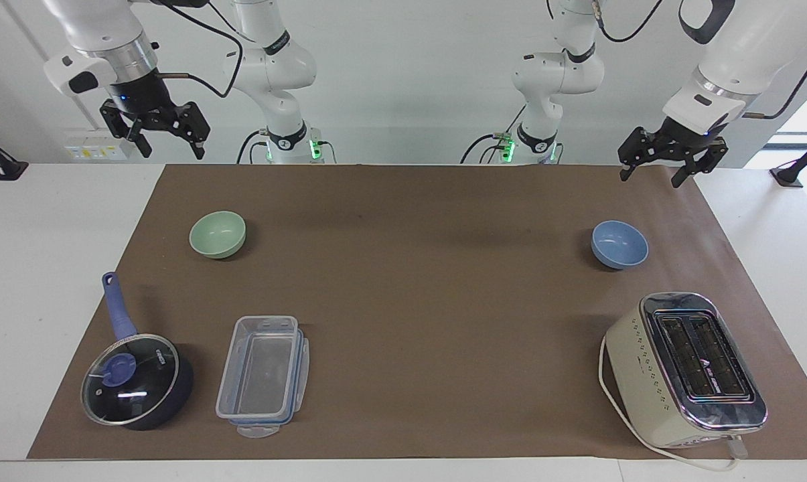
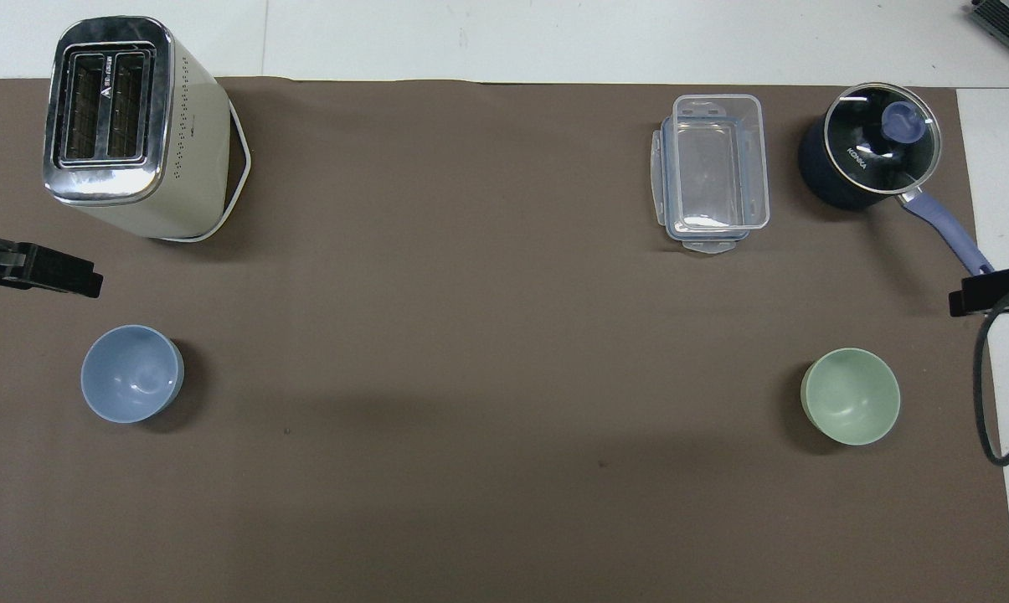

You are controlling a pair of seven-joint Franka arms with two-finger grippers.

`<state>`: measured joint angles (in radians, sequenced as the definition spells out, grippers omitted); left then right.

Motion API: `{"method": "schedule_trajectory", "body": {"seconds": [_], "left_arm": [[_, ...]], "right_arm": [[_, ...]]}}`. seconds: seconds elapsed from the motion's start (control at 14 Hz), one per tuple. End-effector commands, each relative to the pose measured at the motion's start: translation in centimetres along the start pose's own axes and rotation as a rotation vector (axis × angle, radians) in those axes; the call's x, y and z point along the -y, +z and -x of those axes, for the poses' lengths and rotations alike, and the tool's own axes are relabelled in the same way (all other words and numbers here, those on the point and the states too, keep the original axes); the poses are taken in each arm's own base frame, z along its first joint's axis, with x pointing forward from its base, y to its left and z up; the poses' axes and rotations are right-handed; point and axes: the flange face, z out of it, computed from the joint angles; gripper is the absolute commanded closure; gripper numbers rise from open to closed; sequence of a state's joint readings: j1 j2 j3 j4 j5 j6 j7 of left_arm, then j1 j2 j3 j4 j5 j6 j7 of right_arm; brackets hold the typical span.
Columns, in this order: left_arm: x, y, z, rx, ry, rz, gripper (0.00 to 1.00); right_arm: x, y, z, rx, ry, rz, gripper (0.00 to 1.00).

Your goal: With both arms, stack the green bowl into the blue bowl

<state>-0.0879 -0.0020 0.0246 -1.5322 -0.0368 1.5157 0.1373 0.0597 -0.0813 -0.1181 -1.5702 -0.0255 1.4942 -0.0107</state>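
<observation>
The green bowl [image 1: 217, 233] sits upright and empty on the brown mat toward the right arm's end; it also shows in the overhead view [image 2: 850, 396]. The blue bowl [image 1: 619, 244] sits upright and empty toward the left arm's end, and also shows in the overhead view [image 2: 131, 373]. My right gripper [image 1: 173, 152] hangs open and empty, high over the mat's side, between the green bowl and the saucepan. My left gripper [image 1: 649, 179] hangs open and empty, high over the mat's other side, between the blue bowl and the toaster. Neither touches a bowl. Only the grippers' tips show in the overhead view.
A cream toaster [image 1: 688, 367] stands farther from the robots than the blue bowl. A clear plastic container [image 1: 262, 375] and a dark blue saucepan with a glass lid [image 1: 135, 380] lie farther from the robots than the green bowl. The brown mat [image 1: 430, 301] covers the table.
</observation>
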Motion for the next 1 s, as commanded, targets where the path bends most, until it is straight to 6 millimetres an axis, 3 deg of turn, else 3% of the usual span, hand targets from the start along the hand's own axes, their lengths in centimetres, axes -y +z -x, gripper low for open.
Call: {"method": "schedule_trajectory", "body": {"seconds": [0.0, 0.93], "left_arm": [[-0.18, -0.42, 0.09, 0.002, -0.006, -0.008, 0.00], [-0.30, -0.15, 0.32, 0.002, 0.011, -0.006, 0.00]], "right_arm": [[-0.17, 0.00, 0.44, -0.016, -0.022, 0.015, 0.00], [-0.34, 0.00, 0.49, -0.016, -0.022, 0.015, 0.00]]}}
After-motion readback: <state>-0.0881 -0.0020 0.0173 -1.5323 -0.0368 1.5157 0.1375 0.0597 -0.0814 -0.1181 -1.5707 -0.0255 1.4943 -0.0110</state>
